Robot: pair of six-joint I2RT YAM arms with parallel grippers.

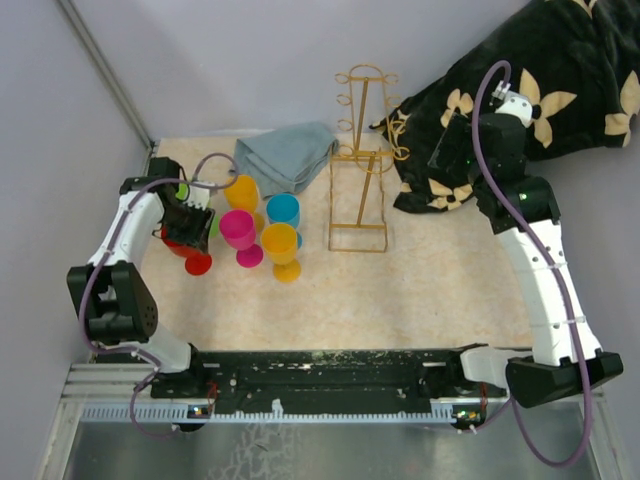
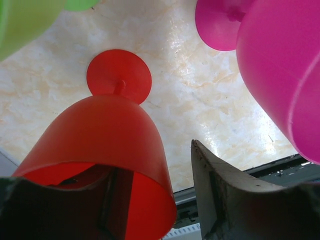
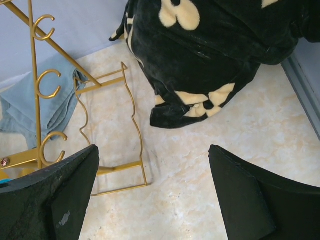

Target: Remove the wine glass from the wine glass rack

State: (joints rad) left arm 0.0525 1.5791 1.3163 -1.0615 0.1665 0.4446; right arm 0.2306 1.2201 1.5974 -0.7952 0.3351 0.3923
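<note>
Wine glass (image 2: pixel 100 135) upright (red); left pincer (image 2: pixel 155 170) parted.

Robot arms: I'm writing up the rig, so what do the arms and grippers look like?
The left arm and right arm have white shells and black joint housings; a purple cable loops along each. The right gripper has broad matte black wedge fingers; the left gripper has greyer, worn-looking ones.

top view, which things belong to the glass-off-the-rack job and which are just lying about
Job: wine glass rack, red glass, pink glass, blue glass, orange glass, yellow glass, green glass.
Lying about: blue-grey cloth, black floral blanket.
</note>
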